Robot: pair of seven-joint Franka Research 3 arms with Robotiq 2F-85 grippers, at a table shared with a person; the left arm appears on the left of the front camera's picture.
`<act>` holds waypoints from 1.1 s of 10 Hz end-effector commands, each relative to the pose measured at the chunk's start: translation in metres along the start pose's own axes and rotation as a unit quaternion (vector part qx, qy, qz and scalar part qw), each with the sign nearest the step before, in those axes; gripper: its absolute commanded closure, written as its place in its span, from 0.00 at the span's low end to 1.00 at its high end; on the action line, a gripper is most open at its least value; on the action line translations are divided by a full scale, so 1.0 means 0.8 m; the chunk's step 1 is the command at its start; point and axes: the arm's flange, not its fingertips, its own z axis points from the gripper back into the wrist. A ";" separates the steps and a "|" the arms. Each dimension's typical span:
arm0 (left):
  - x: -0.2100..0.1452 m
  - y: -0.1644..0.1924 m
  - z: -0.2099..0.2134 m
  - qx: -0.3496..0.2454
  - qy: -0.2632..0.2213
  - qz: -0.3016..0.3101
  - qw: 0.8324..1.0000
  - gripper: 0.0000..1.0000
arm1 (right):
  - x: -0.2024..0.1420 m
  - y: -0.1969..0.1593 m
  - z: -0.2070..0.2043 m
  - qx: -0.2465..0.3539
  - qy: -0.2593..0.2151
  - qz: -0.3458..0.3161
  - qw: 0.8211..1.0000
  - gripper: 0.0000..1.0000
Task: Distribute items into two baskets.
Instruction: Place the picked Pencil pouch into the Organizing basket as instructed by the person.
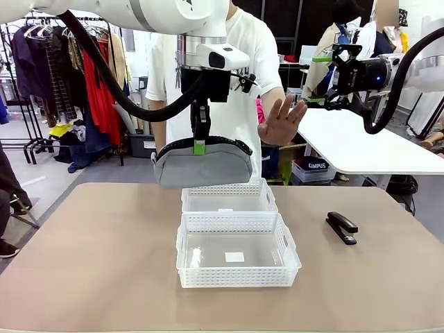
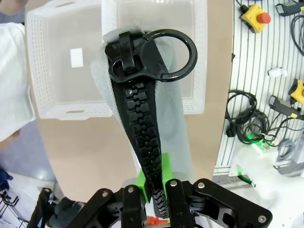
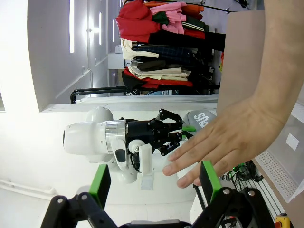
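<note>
The left gripper (image 1: pixel 200 147) is clamped on the zipper edge of the grey pouch (image 1: pixel 201 170), which hangs in the air above the larger basket. The smaller basket sits just behind it. The right gripper (image 1: pixel 319 80) is held high with its fingers apart, and a person's open hand (image 1: pixel 281 121) is raised near it. The black stapler (image 1: pixel 342 227) lies on the tabletop (image 1: pixel 104 243), right of the baskets.
</note>
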 end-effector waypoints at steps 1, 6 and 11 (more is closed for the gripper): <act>-0.002 -0.001 0.002 0.007 0.000 0.000 1.000 1.00 | -0.001 0.003 0.000 0.001 0.000 0.002 1.000 0.00; -0.002 -0.001 0.002 0.007 0.000 0.000 1.000 1.00 | -0.001 0.003 0.000 0.001 0.000 0.002 1.000 0.00; -0.002 -0.001 0.002 0.007 0.000 0.000 1.000 1.00 | -0.001 0.003 0.000 0.001 0.000 0.002 1.000 0.00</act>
